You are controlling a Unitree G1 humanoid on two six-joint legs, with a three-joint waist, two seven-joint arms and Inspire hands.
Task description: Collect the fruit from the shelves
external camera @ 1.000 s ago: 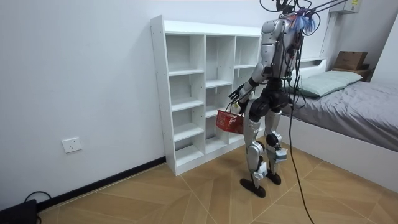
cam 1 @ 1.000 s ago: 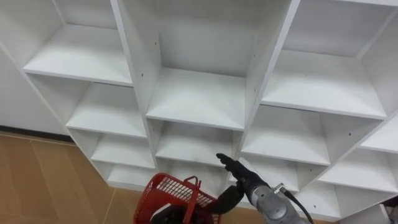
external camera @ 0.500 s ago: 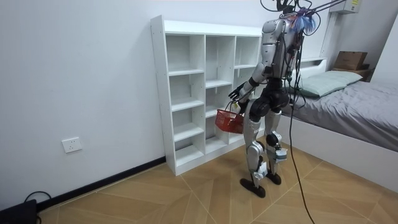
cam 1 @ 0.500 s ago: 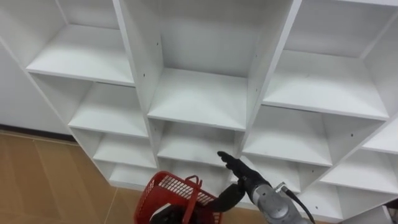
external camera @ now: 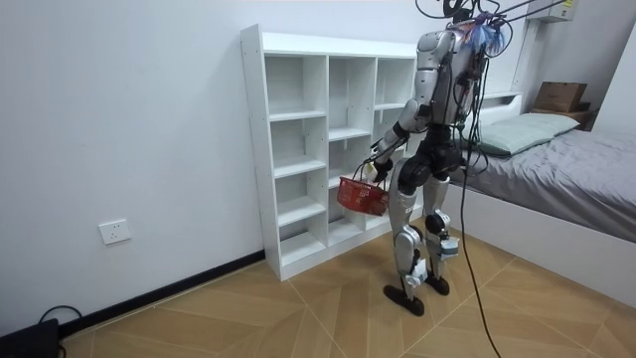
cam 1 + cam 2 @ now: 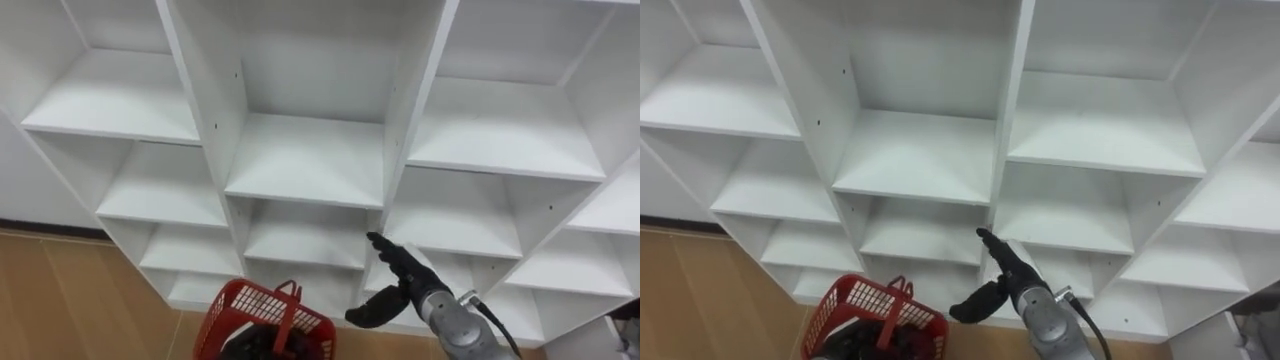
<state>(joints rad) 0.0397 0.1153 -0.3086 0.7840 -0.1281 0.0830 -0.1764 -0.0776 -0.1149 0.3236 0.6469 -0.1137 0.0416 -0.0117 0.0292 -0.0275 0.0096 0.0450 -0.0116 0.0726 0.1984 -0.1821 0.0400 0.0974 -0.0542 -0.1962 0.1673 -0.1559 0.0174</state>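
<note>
I stand close before a white closet (image 6: 305, 160) of open shelf compartments, also seen in the room view (image 5: 298, 119). My right hand (image 6: 398, 272) is open, its fingers stretched toward the upright between the middle and right columns, at the height of a lower shelf; it holds nothing. A red plastic basket (image 6: 250, 305) hangs low at my left, off the floor in the room view (image 5: 363, 196). My left hand (image 6: 255, 345) is the dark shape at the bottom edge, shut on the basket's upright handle. What lies inside the basket is too dark to tell.
Wooden floor (image 6: 60, 290) runs along the closet's foot at the left. In the room view a bed (image 5: 566, 169) stands behind me at the right, with a cardboard box (image 5: 561, 96) beyond it. A wall socket (image 5: 116, 232) sits low on the left wall.
My right hand has reached a little further up and toward the closet. The basket has swung slightly toward the shelves. The eye view has shifted a bit.
</note>
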